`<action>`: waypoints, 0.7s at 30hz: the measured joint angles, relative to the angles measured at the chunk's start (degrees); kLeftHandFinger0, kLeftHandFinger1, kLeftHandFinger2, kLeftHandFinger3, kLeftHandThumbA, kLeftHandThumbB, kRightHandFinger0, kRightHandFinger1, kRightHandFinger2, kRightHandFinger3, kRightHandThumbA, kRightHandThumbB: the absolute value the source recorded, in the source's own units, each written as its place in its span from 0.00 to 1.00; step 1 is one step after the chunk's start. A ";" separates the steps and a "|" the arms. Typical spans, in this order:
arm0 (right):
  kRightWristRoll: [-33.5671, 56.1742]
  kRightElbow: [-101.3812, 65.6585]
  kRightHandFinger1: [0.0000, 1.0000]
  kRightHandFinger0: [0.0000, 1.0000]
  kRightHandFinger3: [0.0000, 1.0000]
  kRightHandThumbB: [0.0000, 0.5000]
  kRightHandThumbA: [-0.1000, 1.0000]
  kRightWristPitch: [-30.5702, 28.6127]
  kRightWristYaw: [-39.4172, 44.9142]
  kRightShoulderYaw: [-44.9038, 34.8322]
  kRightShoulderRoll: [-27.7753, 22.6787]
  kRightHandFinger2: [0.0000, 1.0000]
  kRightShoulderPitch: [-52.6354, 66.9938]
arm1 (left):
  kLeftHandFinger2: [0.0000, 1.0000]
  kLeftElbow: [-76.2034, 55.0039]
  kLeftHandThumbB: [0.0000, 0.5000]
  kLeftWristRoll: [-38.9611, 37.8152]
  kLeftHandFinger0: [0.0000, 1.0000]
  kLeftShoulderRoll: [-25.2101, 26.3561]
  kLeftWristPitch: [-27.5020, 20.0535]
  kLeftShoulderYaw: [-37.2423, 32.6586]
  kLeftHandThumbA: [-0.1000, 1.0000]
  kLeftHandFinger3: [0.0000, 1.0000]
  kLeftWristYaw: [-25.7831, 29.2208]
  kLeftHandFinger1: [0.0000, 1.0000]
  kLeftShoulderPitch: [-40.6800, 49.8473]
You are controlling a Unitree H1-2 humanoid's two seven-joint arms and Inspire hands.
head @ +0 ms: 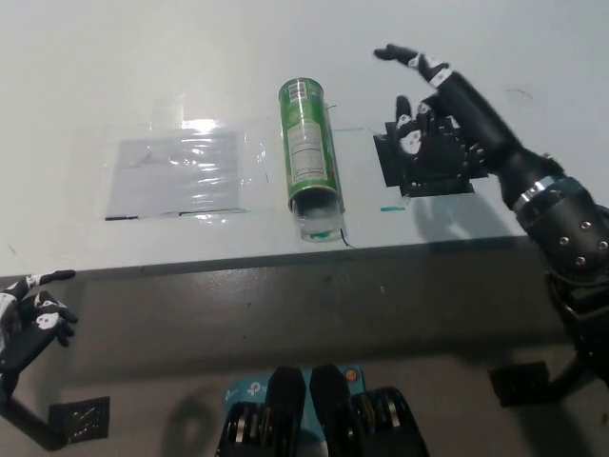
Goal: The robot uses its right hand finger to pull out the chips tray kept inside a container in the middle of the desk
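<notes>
You see the green chips container point(309, 157) lying on its side in the upper middle of the frame, on the white tabletop point(95, 76). Its open end points to the tabletop's near edge, and the clear tray point(318, 221) shows at this mouth. The black right robot hand point(419, 100) is in the upper right of the frame, above a black patch point(419, 171), with fingers spread and holding nothing, apart from the container. The left robot hand point(33, 319) rests at the lower left, below the tabletop edge; it is holding nothing, but you cannot tell how open or closed it is. A shiny clear sheet point(176, 176) lies left of the container.
</notes>
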 measured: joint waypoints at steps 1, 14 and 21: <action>-0.38 1.32 0.07 0.00 0.88 0.54 0.00 -0.99 0.61 0.71 -0.02 0.90 -0.38 | 0.33 -0.01 0.14 -0.08 0.31 0.02 0.01 0.02 0.00 0.66 0.00 0.30 -0.04; -4.08 14.47 0.00 0.00 0.75 0.56 0.00 -9.79 4.74 7.95 0.80 0.79 -1.86 | 0.34 -0.17 0.17 -0.24 0.30 0.21 0.27 0.10 0.02 0.67 0.00 0.31 -0.28; -5.95 19.32 0.01 0.00 0.73 0.55 0.00 -13.44 4.94 9.03 3.46 0.78 -1.64 | 0.33 -0.15 0.17 -0.30 0.30 0.29 0.30 0.11 0.02 0.66 -0.04 0.30 -0.60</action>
